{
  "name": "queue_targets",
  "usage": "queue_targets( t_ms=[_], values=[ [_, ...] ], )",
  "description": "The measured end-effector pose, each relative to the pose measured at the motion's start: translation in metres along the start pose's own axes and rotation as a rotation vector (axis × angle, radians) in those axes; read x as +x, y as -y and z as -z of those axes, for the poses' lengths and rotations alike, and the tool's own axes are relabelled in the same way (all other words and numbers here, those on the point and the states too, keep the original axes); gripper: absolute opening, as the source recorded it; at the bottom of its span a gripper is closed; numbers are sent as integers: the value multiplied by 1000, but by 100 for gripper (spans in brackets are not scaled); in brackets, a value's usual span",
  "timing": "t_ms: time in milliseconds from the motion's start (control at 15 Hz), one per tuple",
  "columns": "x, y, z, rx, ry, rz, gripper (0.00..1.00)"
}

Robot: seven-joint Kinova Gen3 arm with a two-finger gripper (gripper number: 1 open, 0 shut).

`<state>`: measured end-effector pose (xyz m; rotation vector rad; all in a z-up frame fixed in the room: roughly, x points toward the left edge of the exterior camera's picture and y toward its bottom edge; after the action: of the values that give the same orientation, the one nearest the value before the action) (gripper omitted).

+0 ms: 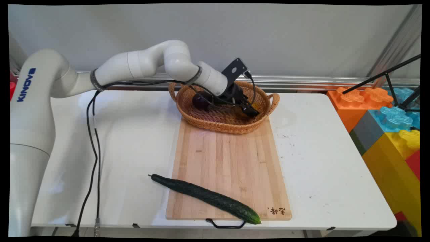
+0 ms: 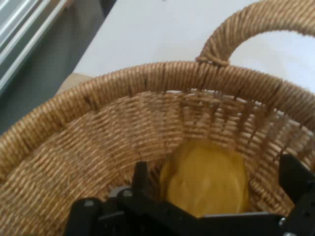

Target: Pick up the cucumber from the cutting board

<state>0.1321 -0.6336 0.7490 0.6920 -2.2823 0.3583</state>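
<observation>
Main view: a white table is seen carrying a long wooden cutting board, which is laid lengthwise with a black handle at its near end. A woven wicker basket with two loop handles is set on the board's far end. A dark green cucumber is laid slantwise across the board's near left corner, its stem end reaching out onto the table and its other tip at the board's near edge. Large toy blocks in orange, blue, yellow and grey are stacked off the table's right side. Inside the basket a dark purple eggplant is seen on the left, just beside the arm's wrist. The tool is lowered into the basket's right part.

From the hand view, the tool is seen spread wide, with a yellow rounded fruit lying between its fingers against the basket's inner wall; whether the fingers touch the fruit cannot be told.
</observation>
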Motion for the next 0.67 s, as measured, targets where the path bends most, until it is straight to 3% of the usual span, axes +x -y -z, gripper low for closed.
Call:
queue_targets(
  t_ms=[400, 667],
  values=[
    [28, -14, 37, -58, -31, 3, 100],
    [47, -28, 101, -127, -27, 17, 100]
  ],
)
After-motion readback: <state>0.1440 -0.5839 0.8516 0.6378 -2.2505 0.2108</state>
